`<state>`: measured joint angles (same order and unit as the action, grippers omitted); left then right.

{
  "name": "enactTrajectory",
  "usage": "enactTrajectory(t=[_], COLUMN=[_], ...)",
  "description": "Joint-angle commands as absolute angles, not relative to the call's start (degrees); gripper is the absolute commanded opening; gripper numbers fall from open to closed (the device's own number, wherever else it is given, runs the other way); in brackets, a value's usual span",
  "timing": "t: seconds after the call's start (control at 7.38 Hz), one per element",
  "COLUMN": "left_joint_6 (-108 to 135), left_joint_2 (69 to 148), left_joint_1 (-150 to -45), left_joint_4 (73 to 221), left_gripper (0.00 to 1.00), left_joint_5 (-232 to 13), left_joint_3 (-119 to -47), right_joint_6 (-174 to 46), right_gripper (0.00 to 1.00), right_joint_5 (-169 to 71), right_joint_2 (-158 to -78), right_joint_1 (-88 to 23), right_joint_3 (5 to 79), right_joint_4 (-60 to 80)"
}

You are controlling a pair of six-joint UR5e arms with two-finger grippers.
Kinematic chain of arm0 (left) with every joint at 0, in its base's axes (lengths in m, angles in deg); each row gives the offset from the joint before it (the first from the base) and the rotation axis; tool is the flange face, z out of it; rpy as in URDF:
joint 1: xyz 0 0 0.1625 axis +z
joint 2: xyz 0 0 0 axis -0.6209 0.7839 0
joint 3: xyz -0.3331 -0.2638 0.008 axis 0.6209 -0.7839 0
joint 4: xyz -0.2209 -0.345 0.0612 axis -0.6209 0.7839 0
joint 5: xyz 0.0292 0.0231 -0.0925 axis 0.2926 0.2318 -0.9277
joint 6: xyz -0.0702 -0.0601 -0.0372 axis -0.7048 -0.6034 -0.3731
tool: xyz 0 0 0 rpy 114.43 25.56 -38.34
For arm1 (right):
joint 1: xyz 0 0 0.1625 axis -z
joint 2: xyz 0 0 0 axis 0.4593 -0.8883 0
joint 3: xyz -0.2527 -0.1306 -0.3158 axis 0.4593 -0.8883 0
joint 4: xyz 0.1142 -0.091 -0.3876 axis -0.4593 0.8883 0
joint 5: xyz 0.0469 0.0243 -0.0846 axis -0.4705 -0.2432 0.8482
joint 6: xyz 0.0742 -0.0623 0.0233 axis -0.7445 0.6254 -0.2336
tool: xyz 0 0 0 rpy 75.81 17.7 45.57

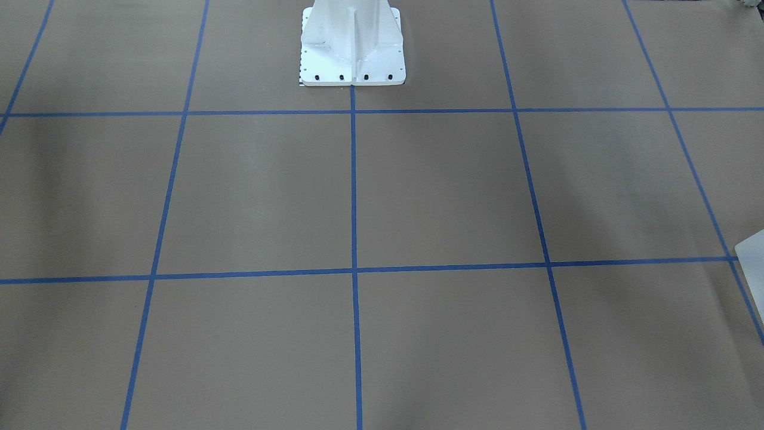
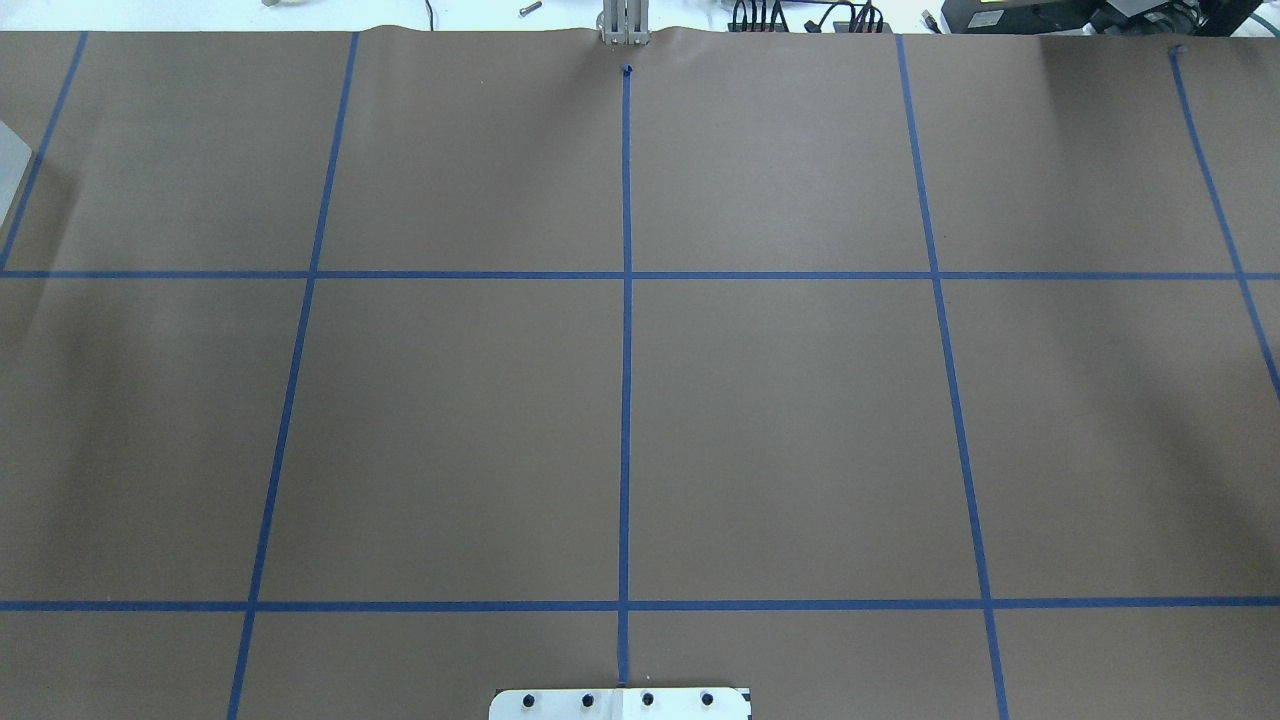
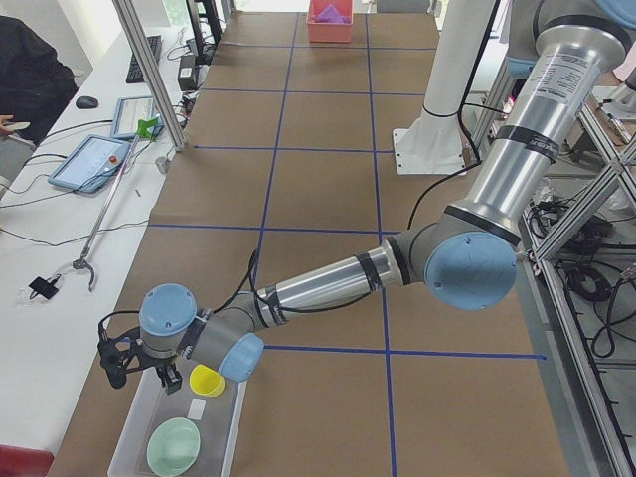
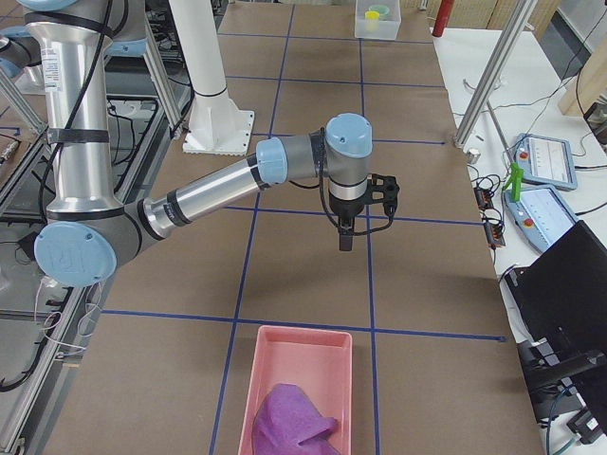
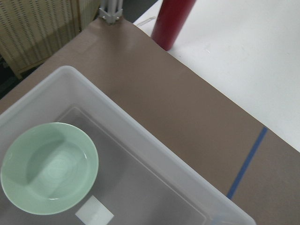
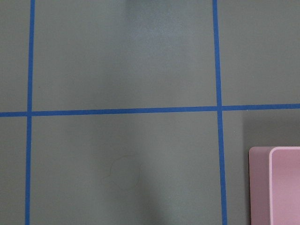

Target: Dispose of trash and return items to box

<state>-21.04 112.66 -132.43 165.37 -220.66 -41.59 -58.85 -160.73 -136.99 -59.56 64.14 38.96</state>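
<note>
The box (image 3: 231,427) is a translucent pale container at the table's end on my left. It holds a green bowl (image 3: 173,445) and a yellow cup (image 3: 207,380). My left gripper (image 3: 141,373) hangs over the box's near end; it is open. The left wrist view looks down on the box's rim (image 5: 140,136) and the bowl (image 5: 49,168). My right gripper (image 4: 346,239) hangs over bare table, apart from the pink tray (image 4: 268,379); it is open. Only corners of the box show in the front view (image 1: 753,263) and the overhead view (image 2: 10,165).
The pink tray holds a crumpled purple cloth (image 4: 294,422); its corner shows in the right wrist view (image 6: 276,185). A dark red cylinder (image 5: 174,21) stands on the white side table beyond the box. The white pedestal (image 1: 352,45) stands at the table's robot side.
</note>
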Motion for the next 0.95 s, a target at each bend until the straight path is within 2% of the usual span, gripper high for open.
enactTrajectory(t=[0.0,0.27,0.54,0.81], left_joint_6=[-7.4,2.8,7.5,14.1], left_joint_2=[107.8,102.5,95.0,89.8], left_joint_1=[-132.4,-131.3,-128.6,-128.1], left_joint_4=[149.4,138.4,133.8,133.6], left_gripper=[0.99,0.99,0.99,0.99], left_joint_5=[-221.4,-220.1,-215.8,-215.5], left_joint_3=[-57.5,-70.8,-80.4,-81.6], right_joint_6=[-59.0,-60.6,-60.6,-59.4], right_gripper=[1.0,1.0,1.0,1.0], right_joint_5=[-160.7,-160.3,-159.6,-157.0], right_joint_2=[-137.0,-137.3,-139.6,-141.4], right_joint_1=[-59.2,-59.2,-59.2,-59.2], right_joint_3=[64.1,63.9,63.7,60.2], right_joint_4=[39.0,39.0,39.0,38.2])
